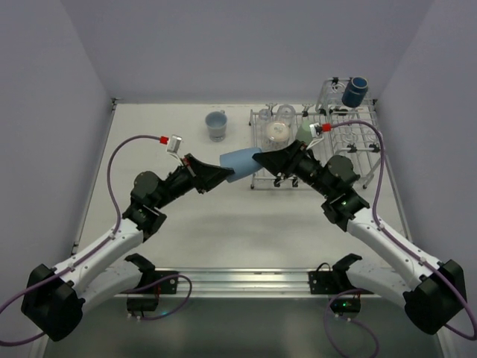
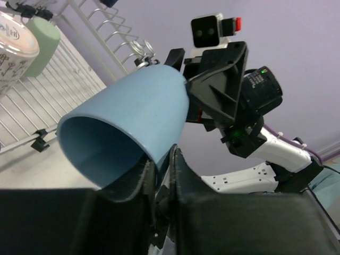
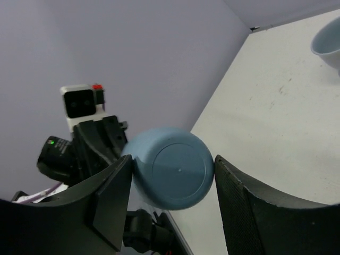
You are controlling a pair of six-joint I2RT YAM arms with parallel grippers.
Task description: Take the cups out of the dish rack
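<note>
Mid-table, just left of the dish rack (image 1: 317, 153): 1 light blue tumbler (image 1: 240, 164), held horizontal above the table (image 1: 149, 149), mouth toward the left arm, base toward the right arm.
- Right gripper (image 3: 171, 162): 2 fingers closed against opposite sides of the tumbler's base end.
- Left gripper (image 2: 164, 159): jaws narrow, 1 finger inside the mouth and 1 outside, the rim wall seemingly pinched between them.
- On the table, farther back: 1 pale blue cup (image 1: 217, 125), upright, apart from the rack.
- In the rack: 1 whitish mug (image 1: 277, 132) with a printed pattern, any lettering too blurred to read; 1 pale green tumbler (image 1: 305, 133) beside it; clear glasses (image 1: 285, 112) behind.
- In the raised basket (image 1: 333, 95): 1 dark navy mug (image 1: 355, 92).
</note>
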